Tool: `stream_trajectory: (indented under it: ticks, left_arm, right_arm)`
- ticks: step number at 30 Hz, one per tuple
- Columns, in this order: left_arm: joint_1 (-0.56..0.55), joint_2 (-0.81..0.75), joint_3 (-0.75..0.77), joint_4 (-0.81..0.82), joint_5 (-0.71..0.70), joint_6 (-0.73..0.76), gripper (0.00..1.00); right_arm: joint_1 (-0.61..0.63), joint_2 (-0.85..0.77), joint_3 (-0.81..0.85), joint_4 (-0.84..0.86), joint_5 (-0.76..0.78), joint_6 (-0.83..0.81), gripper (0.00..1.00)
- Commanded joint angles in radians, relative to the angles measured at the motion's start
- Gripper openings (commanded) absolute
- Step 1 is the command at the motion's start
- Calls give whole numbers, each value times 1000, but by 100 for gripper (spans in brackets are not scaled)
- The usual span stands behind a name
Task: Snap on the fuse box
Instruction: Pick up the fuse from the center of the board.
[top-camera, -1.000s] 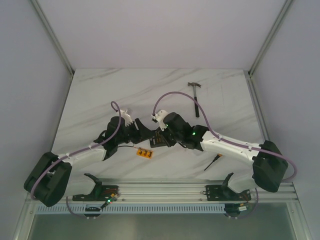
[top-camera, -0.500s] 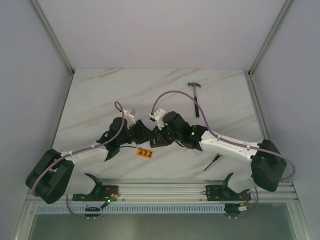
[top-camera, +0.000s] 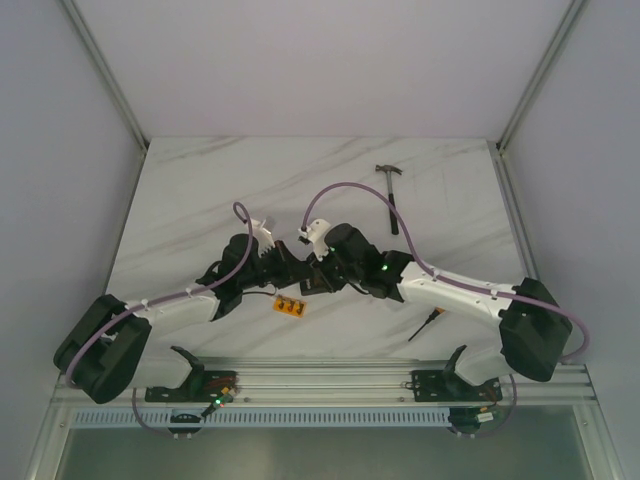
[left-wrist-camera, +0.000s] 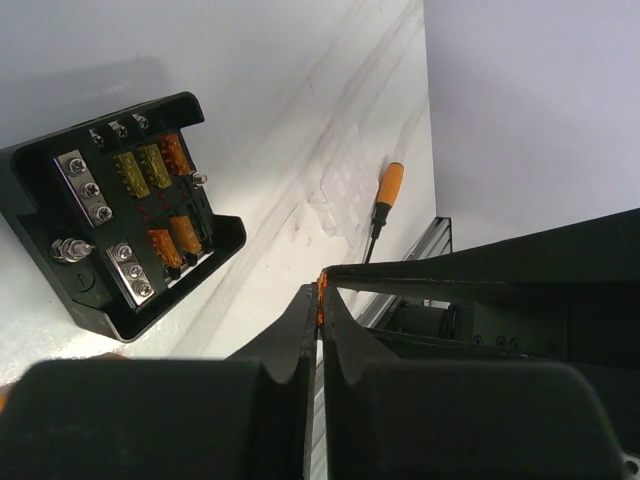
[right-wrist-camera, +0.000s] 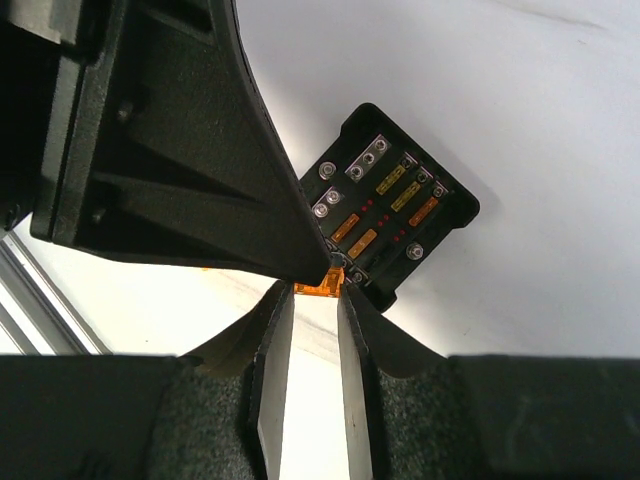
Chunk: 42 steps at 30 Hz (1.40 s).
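The small black square plastic fuse box (left-wrist-camera: 120, 215) lies flat on the white marble table (left-wrist-camera: 300, 120), open face up, about mid-table and right under the spot where the two arms meet. On its top face are yellow and orange fuses seated in their slots, with silver screw terminals lined up beside them. From overhead the arms hide most of the box.

Just off its near corner is a small orange fuse (right-wrist-camera: 320, 287), and both arms are on it. The right gripper (right-wrist-camera: 316, 298) has it spanning the gap between its two tips, clamped across the wide side, with bare table showing between the fingers lower down. The left gripper (left-wrist-camera: 320, 297) comes in from the other side with its fingers pressed almost flat together, and only a thin orange sliver shows pinched at the very tips. Whether the fuse touches the box, I can't tell from here.

Moving outward, a small flat orange strip with dark dots (top-camera: 290, 306) lies on the table just on the near side of the grippers. An orange-handled screwdriver (left-wrist-camera: 385, 192) lies towards the near right, by the rail. A steel-headed hammer with a dark handle (top-camera: 390, 195) lies well apart at the far right.
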Motion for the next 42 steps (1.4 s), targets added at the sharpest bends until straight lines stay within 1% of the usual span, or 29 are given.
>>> stream_trajectory:
  ticks: [1,3,5,8,12,13,15,17,20,25,29,34,38,42]
  left_arm:
    - [-12,4,24,26,9,7,4]
    - [-11,0,23,26,4,6,0]
    - [-11,-5,23,26,-4,8,0]
    - [-10,-17,19,29,-28,6,0]
    - [6,-55,-6,57,-79,-8,0]
    - [13,-65,-17,77,-91,-17,0]
    - [28,-84,-43,131,-112,-39,0]
    - [38,-105,-68,191,-133,-62,0]
    - [43,-140,-93,277,-177,-90,0]
    - [43,-212,-118,386,-228,-129,0]
    - [42,-269,-159,486,-257,-182,0]
    - [31,-306,-192,585,-273,-238,0]
    - [10,-315,-202,641,-285,-256,0]
    - [-6,-322,-204,657,-294,-261,0]
  right_arm:
    - [3,0,-10,69,-7,-3,19]
    - [2,2,-11,75,-3,-4,19]
    - [2,2,-10,81,5,-2,20]
    - [1,-13,-10,84,41,17,27]
    - [-14,-70,-41,116,101,91,35]
    - [-21,-90,-61,141,98,115,38]
    - [-34,-140,-106,211,102,182,41]
    - [-50,-174,-144,285,122,270,47]
    - [-72,-216,-216,447,98,390,51]
    - [-96,-264,-340,741,37,548,54]
    - [-110,-256,-398,947,-33,635,54]
    - [-110,-202,-414,1102,-122,717,53]
    - [-110,-168,-415,1170,-148,755,48]
    - [-109,-149,-420,1233,-166,776,45]
